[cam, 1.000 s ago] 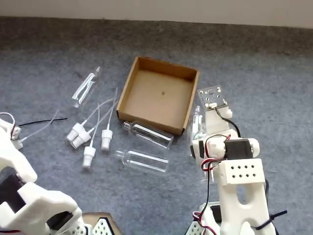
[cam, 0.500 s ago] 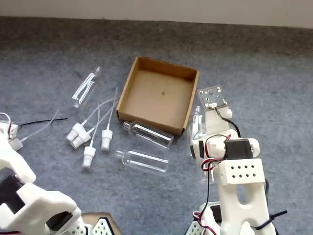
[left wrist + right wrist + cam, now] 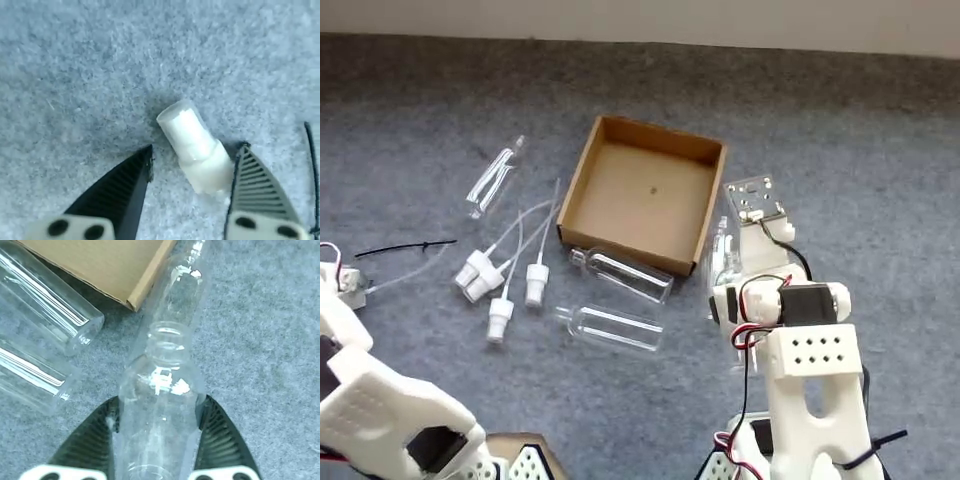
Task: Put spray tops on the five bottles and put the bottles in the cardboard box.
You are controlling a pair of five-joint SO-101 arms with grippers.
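The open cardboard box point(image 3: 650, 195) lies mid-table with nothing in it. My right gripper point(image 3: 159, 416) is shut on a clear bottle point(image 3: 160, 390) held neck-up just off the box's right corner; a second bottle point(image 3: 182, 285) lies beyond it along the box wall. Two more bottles point(image 3: 622, 275) point(image 3: 610, 328) lie in front of the box and one bottle point(image 3: 495, 178) lies to its left. Several white spray tops point(image 3: 485, 278) with dip tubes lie left of centre. My left gripper point(image 3: 195, 152) is open at the far left, a lone spray top point(image 3: 197, 155) lying on the carpet between its fingers.
A black cable tie point(image 3: 405, 247) lies on the grey carpet close to the lone spray top point(image 3: 352, 288). The right arm's body point(image 3: 805, 370) takes up the near right, the left arm's body point(image 3: 390, 430) the near left corner.
The left arm has drawn down and toward the near left, and the lone spray top's tube has shifted slightly. The right arm and its bottle have stayed put.
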